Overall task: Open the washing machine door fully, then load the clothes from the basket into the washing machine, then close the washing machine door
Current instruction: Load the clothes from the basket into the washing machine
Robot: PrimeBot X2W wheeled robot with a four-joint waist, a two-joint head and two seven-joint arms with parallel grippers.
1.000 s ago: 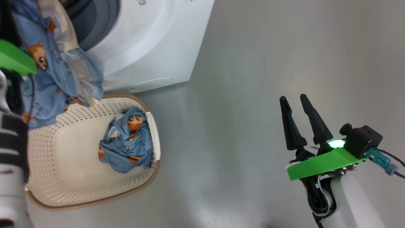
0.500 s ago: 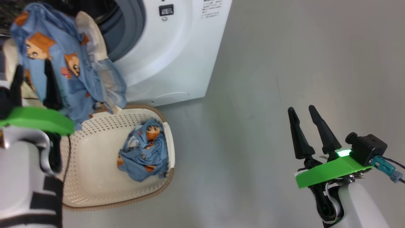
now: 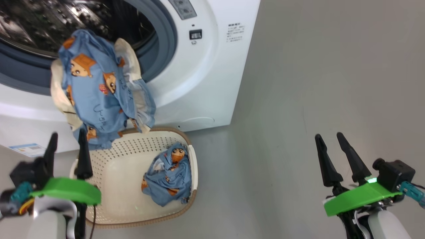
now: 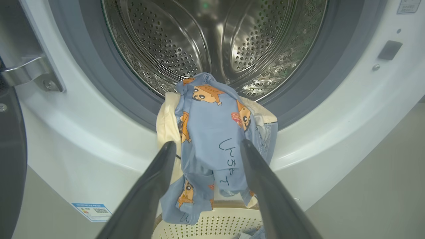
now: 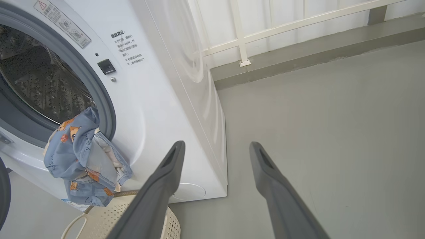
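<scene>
Left pincer [image 3: 67, 137] backed off hanging garment [image 3: 96, 89]; head camera shifted too. Cloth draped over gasket [image 3: 166, 43] lip, half out of drum [image 4: 232, 39]. Left fingers wide, holding nothing. Garment dead ahead of left pincer, just past tips, long axis hanging down toward basket [image 3: 113, 172]. Second garment [image 3: 169, 179] lower right of pincer, in basket. Likely next: push or re-grip hanging piece; left arm nearer. Right pincer [image 3: 328, 136] wide, empty, well apart. Washing machine door [image 4: 10, 159] swung out left. Writing: dark handwritten-style script on cloth; small print on washing machine [image 3: 206, 83] front, unreadable; blue sticker [image 4: 91, 210] with QR code.
</scene>
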